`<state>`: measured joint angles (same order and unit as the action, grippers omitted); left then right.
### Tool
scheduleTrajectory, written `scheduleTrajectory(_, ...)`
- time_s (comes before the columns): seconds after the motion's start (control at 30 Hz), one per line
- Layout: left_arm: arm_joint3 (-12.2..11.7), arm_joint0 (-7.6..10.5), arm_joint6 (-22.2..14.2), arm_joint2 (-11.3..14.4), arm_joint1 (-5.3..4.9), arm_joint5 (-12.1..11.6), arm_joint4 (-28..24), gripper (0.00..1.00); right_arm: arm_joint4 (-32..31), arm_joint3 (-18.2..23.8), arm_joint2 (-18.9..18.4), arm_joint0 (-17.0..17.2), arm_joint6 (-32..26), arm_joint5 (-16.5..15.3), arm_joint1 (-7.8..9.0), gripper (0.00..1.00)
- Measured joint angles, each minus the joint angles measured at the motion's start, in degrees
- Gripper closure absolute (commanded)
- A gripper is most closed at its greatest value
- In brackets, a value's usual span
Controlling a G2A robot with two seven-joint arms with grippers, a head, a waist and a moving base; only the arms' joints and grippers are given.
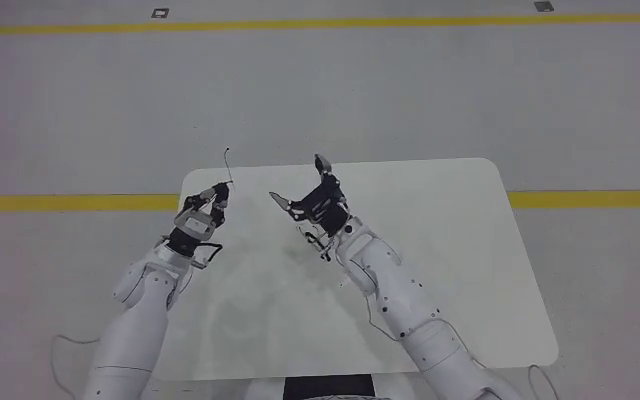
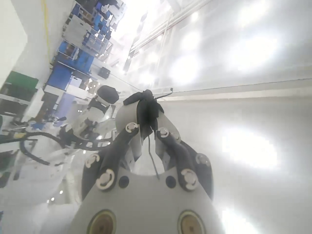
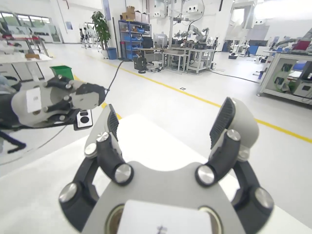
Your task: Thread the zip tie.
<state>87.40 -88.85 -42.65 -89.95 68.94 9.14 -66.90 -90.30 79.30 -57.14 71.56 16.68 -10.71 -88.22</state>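
My L gripper is pinched tight on thin black plastic zip tie, tip jutting near far edge of white rectangular table; R gripper spread wide, empty, nearby; risk: flexible tip sways, R misses it.

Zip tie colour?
Black. The zip tie shows best in the left wrist view, pinched in the left gripper.

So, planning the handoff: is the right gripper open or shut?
Open. In its wrist view the right gripper is spread wide, with nothing held in it.
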Motion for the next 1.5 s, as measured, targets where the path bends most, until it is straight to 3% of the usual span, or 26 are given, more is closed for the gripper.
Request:
scheduleTrajectory(0.33, 0.22, 0.38, 0.92, 0.25, -0.02, 0.42, 0.82, 1.0, 0.35, -0.27, 0.8, -0.79, -1.12, 1.04, 0.41, 0.0)
scheduleTrajectory(0.4, 0.11, 0.5, 2.71, 0.36, 0.13, 2.8, -2.68, 1.0, 0.35, -0.25, 1.6, -1.37, -1.86, 1.32, 0.77, 0.0)
scheduleTrajectory(0.53, 1.42, -0.12, 6.78, -0.38, 0.23, 9.89, -12.17, 1.0, 0.35, -1.98, 6.14, -4.31, -1.6, 4.52, 2.56, 0.0)
scheduleTrajectory(0.57, 1.76, -0.43, 7.42, -0.31, 0.2, 10.43, -13.51, 1.0, 0.35, -2.42, 7.3, -4.87, -1.35, 5.43, 2.94, 0.0)
scheduleTrajectory(0.73, 2.55, -2.04, 9.29, 1.62, -0.54, 10.33, -19.62, 1.0, 0.35, -4.61, 12.55, -7.34, -0.4, 9.15, 4.41, 0.0)
scheduleTrajectory(0.87, 2.34, -2.74, 9.9, 3.19, -1.32, 10.33, -23.66, 1.0, 0.35, -5.43, 14.59, -8.03, 0.72, 9.28, 4.65, 0.0)
scheduleTrajectory(1.23, 2.28, -2.79, 9.8, 3.42, -1.45, 10.34, -23.05, 1.0, 0.35, -4.83, 15.94, -8.23, 0.42, 8.63, 4.65, 0.0)
scheduleTrajectory(1.27, 2.28, -2.79, 9.8, 3.42, -1.45, 10.34, -23.05, 1.0, 0.37, -4.91, 16.25, -8.31, 0.4, 8.44, 4.52, 0.04)
scheduleTrajectory(1.3, 2.28, -2.79, 9.8, 3.42, -1.45, 10.34, -23.05, 1.0, 0.49, -5.13, 16.54, -8.42, 0.47, 8.2, 4.34, 0.37)
scheduleTrajectory(1.33, 2.28, -2.79, 9.8, 3.42, -1.45, 10.34, -23.05, 1.0, 0.67, -5.47, 16.79, -8.55, 0.57, 8.03, 4.16, 0.55)
scheduleTrajectory(1.5, 2.28, -2.79, 9.8, 3.42, -1.45, 10.34, -23.05, 1.0, 1.11, -7.81, 18.08, -9.54, 1.14, 7.84, 3.12, 0.62)
